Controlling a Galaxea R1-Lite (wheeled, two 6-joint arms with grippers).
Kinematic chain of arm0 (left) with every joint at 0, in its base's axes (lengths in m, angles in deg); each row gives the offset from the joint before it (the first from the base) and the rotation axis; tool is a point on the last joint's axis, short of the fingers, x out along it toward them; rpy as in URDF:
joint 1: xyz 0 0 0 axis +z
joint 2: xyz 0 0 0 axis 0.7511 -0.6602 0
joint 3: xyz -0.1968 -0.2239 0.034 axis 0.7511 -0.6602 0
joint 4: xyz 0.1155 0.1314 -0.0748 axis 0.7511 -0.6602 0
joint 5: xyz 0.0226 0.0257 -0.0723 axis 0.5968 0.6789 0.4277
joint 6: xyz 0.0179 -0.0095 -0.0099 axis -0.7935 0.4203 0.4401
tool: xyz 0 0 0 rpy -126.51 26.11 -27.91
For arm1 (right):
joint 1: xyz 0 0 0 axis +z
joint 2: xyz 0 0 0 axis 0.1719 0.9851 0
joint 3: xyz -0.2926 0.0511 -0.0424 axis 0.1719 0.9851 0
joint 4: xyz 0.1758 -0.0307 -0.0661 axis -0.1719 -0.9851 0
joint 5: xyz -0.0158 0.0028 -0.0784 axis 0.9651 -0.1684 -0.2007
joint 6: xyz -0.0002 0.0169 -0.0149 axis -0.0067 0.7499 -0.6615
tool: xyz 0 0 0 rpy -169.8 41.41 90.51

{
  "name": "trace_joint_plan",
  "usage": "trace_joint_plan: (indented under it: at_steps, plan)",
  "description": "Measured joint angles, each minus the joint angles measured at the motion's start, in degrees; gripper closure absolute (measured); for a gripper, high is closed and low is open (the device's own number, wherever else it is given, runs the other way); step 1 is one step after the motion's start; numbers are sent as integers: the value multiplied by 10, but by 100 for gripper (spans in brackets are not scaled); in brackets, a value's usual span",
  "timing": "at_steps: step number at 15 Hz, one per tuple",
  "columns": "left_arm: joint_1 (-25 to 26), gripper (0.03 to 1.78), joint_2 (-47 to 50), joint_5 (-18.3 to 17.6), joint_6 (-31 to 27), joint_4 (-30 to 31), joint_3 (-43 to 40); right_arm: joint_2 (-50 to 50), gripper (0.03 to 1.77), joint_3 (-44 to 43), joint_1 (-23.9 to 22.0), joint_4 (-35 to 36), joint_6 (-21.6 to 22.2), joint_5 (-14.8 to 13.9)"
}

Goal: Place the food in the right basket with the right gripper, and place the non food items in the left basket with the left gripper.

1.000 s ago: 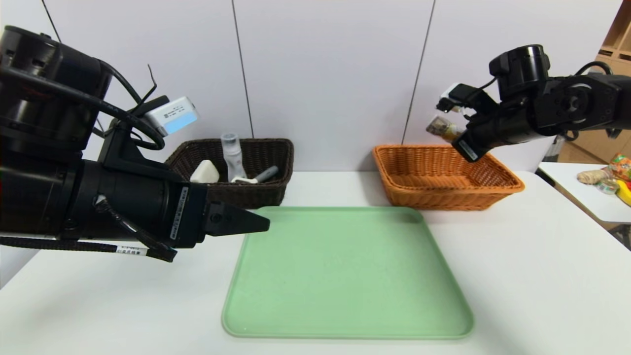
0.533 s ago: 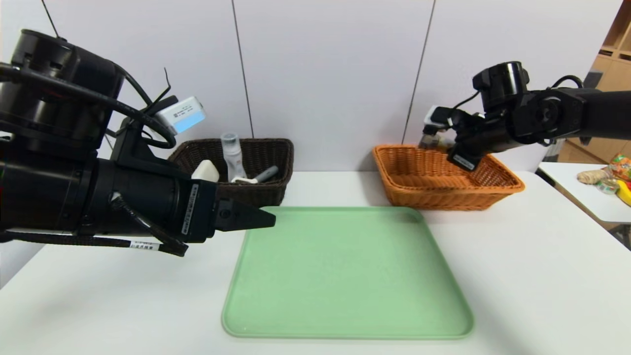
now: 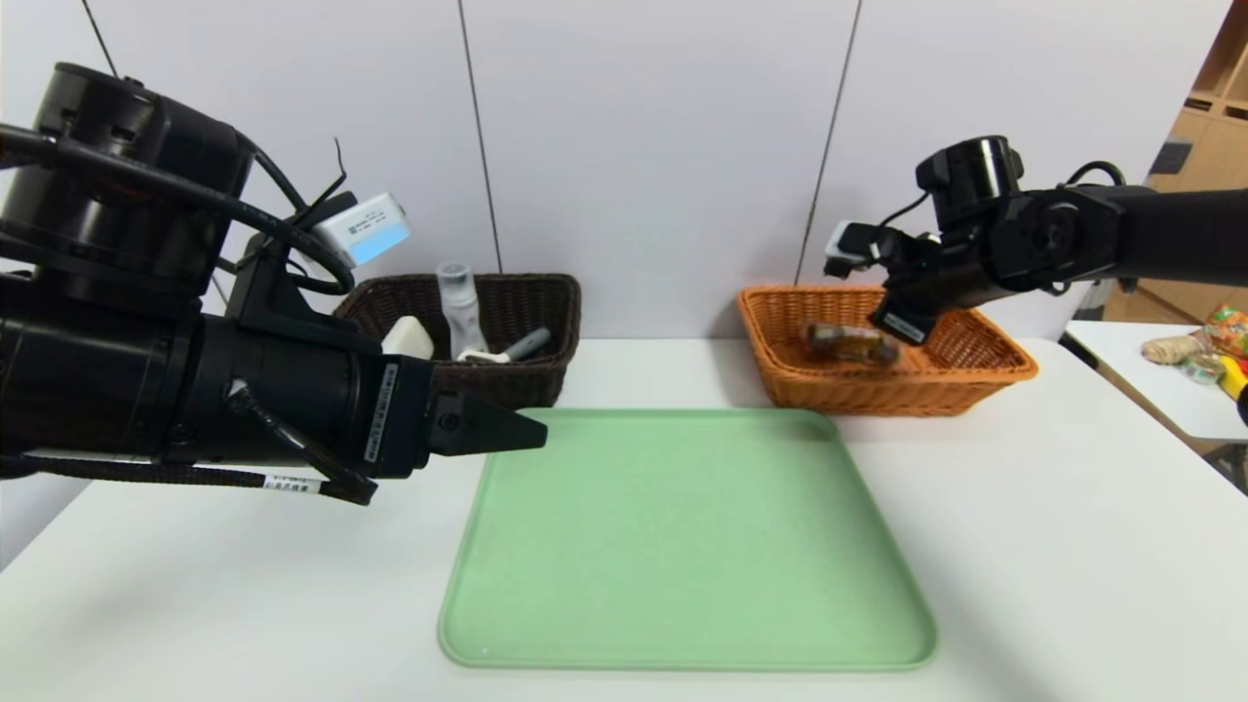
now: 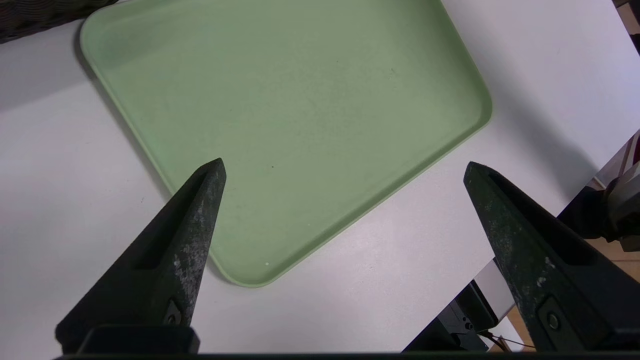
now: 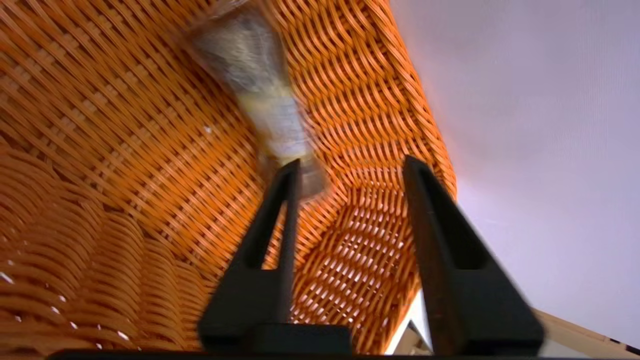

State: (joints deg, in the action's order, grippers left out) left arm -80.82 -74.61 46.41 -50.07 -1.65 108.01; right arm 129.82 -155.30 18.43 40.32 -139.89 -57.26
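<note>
A wrapped food packet (image 3: pixel 846 343) drops blurred inside the orange right basket (image 3: pixel 985 378); the right wrist view shows the packet (image 5: pixel 260 85) free beyond the fingertips against the basket weave (image 5: pixel 100 150). My right gripper (image 3: pixel 882 322) hangs over that basket, open and empty, its gap (image 5: pixel 350 165) showing only wicker. The dark brown left basket (image 3: pixel 546 297) holds a white block (image 3: pixel 406 339), a clear bottle (image 3: pixel 459 307) and a grey marker (image 3: pixel 525 344). My left gripper (image 3: pixel 531 436) hovers wide open over the green tray's left edge (image 4: pixel 345 167).
The green tray (image 3: pixel 682 643) lies bare in the middle of the white table (image 3: pixel 1072 546). A side table (image 3: pixel 1150 390) at the far right carries assorted groceries (image 3: pixel 1204 351). The wall stands close behind both baskets.
My right gripper lowered into the orange basket, opened and let the food packet go; the packet now falls inside the basket. The left arm shifted only slightly.
</note>
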Motion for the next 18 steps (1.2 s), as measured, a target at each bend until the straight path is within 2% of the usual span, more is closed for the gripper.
trace_joint_plan:
  at_steps: [5, 8, 10, 13, 18]
  plan:
    - [0, 12, -1, 0, 1, 0, 0, 7, 58, -13, 3, -3, 11, 0]
    - [1, 12, 2, 4, 2, 2, 4, -2, 42, -45, 3, -56, 54, 3]
    - [4, 12, 9, 13, 4, 11, 6, -15, 35, -69, 7, -118, 124, 5]
    - [9, 12, 24, 43, 5, 12, 9, -49, 27, -76, 17, -165, 266, 7]
    - [17, 12, 59, 133, 4, 9, 12, -131, 18, -72, 14, -284, 506, 9]
